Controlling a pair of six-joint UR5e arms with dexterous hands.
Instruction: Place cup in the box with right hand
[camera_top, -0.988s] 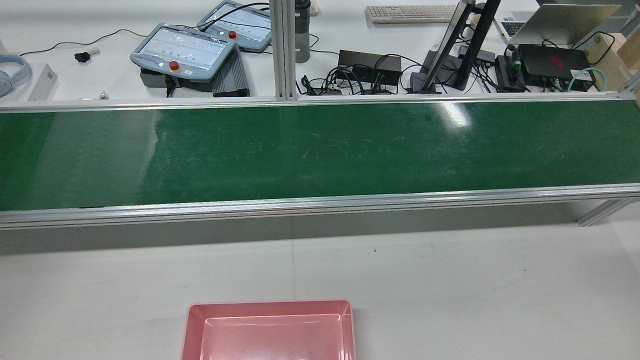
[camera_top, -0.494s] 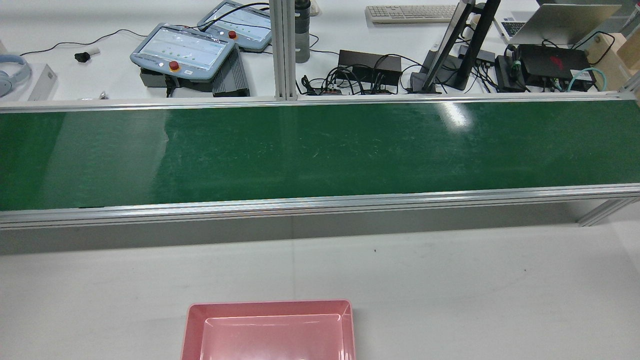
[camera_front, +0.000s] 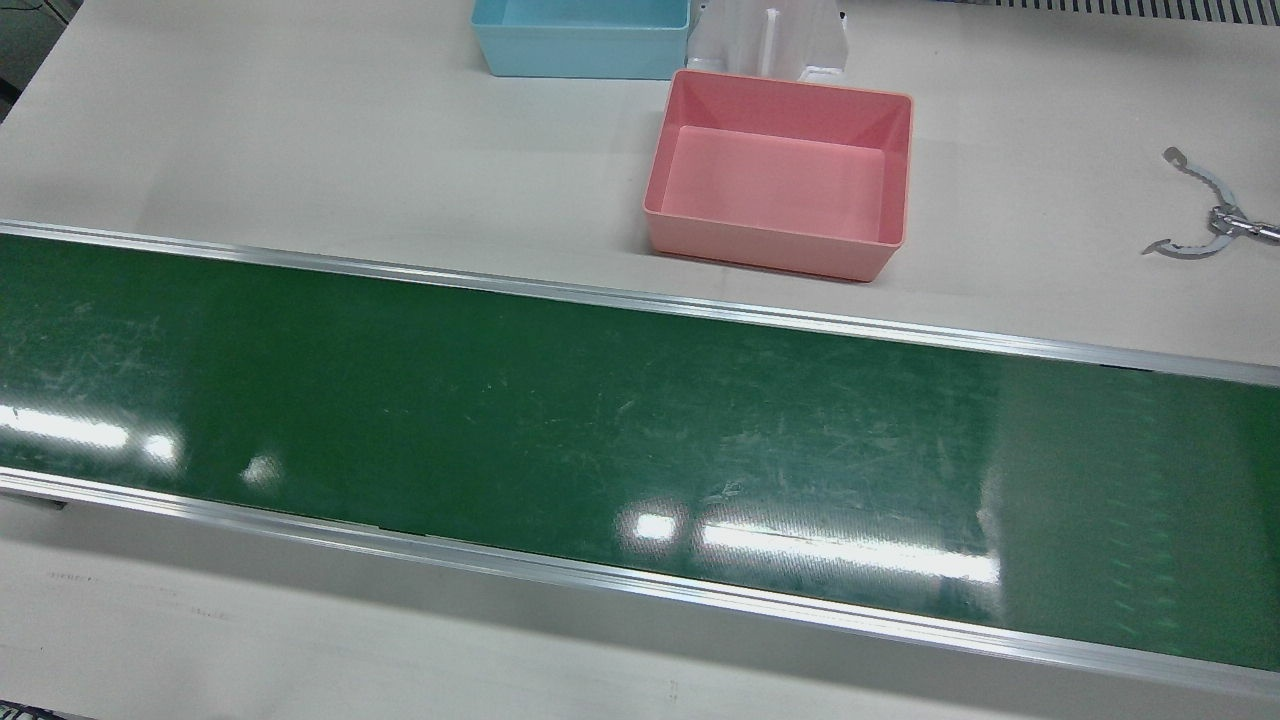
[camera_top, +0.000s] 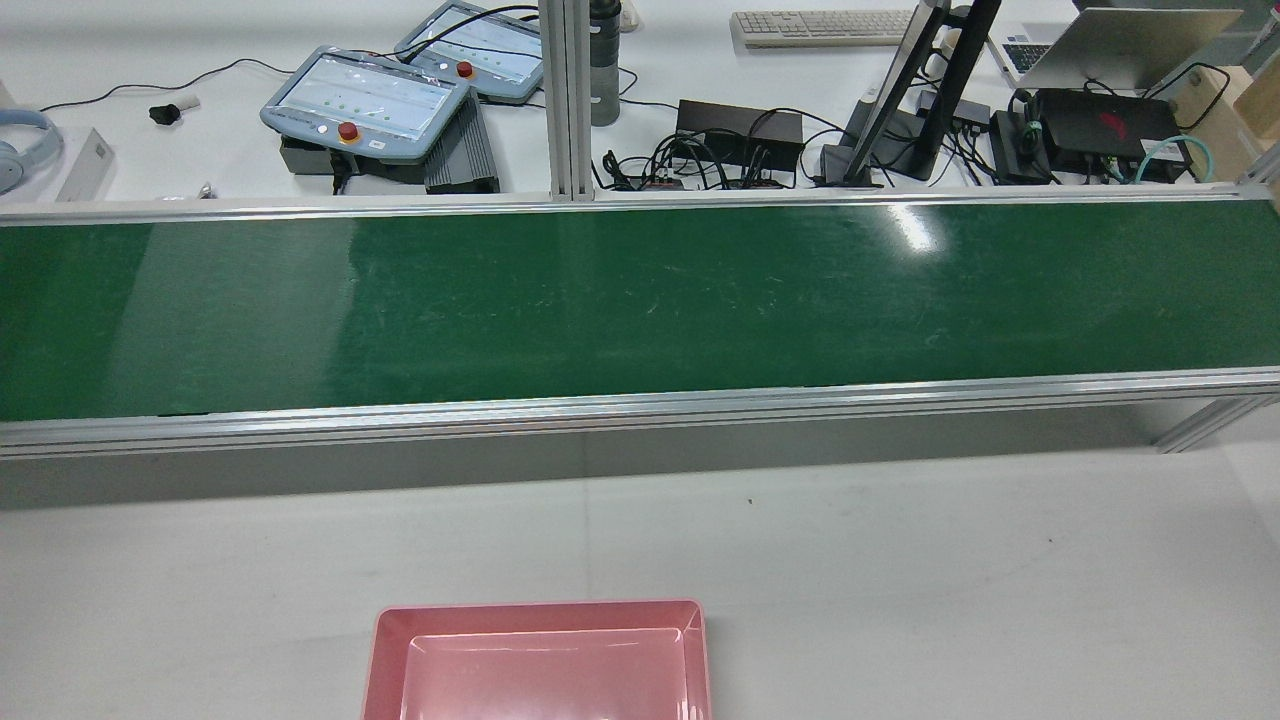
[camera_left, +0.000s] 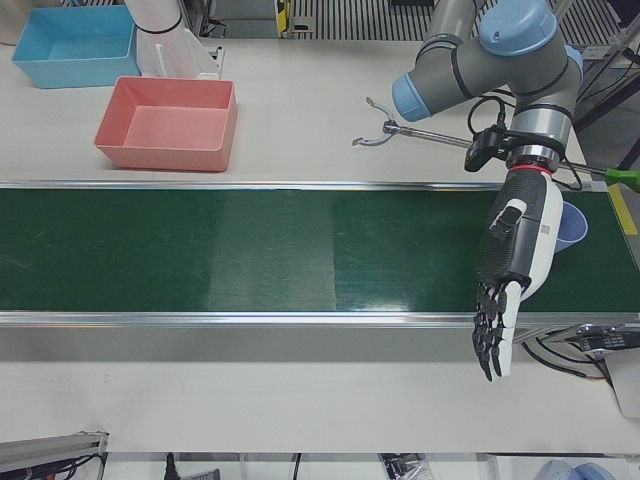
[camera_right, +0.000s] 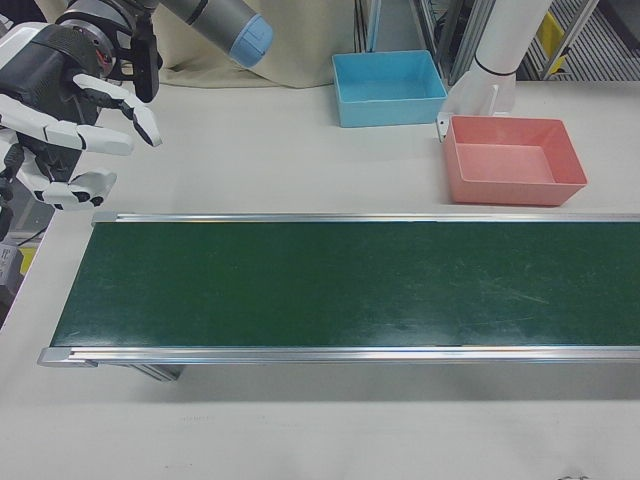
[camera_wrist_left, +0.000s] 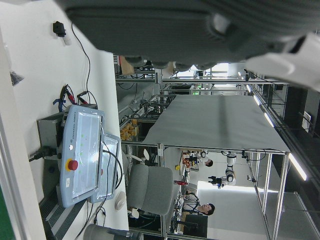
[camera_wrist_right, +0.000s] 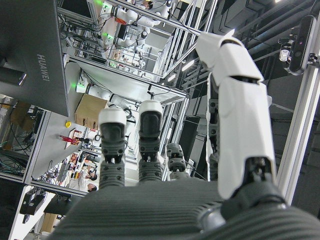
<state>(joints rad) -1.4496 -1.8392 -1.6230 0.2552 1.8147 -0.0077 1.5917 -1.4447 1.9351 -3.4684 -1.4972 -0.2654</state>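
Observation:
A pale blue cup (camera_left: 570, 228) stands on the green belt (camera_left: 250, 250) at its right end in the left-front view, partly hidden behind my left hand (camera_left: 508, 270). That hand hangs open, fingers pointing nearly level toward the belt's near edge. My right hand (camera_right: 62, 110) hovers open, fingers spread, above the table beyond the belt's other end, far from the cup. Its own camera shows only spread fingers (camera_wrist_right: 240, 100) holding nothing. The pink box (camera_front: 770, 245) sits empty on the table beside the belt (camera_front: 600, 420); its rim (camera_top: 540, 610) also shows in the rear view, and its wall (camera_right: 510, 190) in the right-front view.
A light blue box (camera_front: 580, 55) sits behind the pink one, by a white pedestal (camera_front: 770, 40). A metal tong-like tool (camera_front: 1200, 215) lies on the table near the left arm. Beyond the belt (camera_top: 640, 300) lie teach pendants (camera_top: 365, 100), cables and monitors.
In the rear view the marks and the seam on the belt have drifted to the right. No hand or cup has entered that view.

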